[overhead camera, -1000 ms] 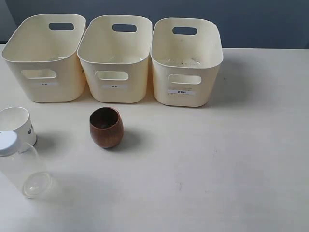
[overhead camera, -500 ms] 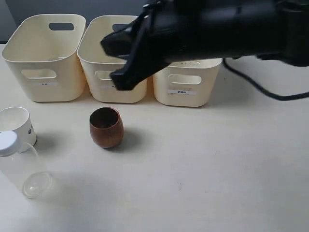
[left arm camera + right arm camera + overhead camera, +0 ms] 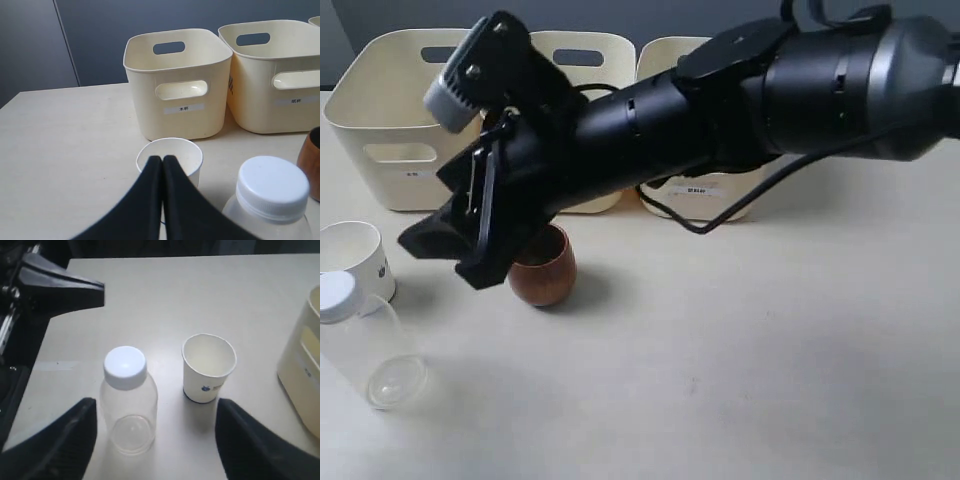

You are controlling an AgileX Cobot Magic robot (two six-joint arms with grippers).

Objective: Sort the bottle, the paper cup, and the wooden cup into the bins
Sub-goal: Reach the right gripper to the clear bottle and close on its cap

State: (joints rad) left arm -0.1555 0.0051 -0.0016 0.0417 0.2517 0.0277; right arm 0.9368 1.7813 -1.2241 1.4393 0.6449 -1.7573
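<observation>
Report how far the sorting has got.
Nothing is sorted yet. The bottle, paper cup and wooden cup all stand on the table, outside the bins. The right gripper is open above bottle and paper cup, holding nothing. All three placements remain.

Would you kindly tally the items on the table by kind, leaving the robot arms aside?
Bins: 3
Bottle: 1
Paper cup: 1
Wooden cup: 1
Total: 6
</observation>
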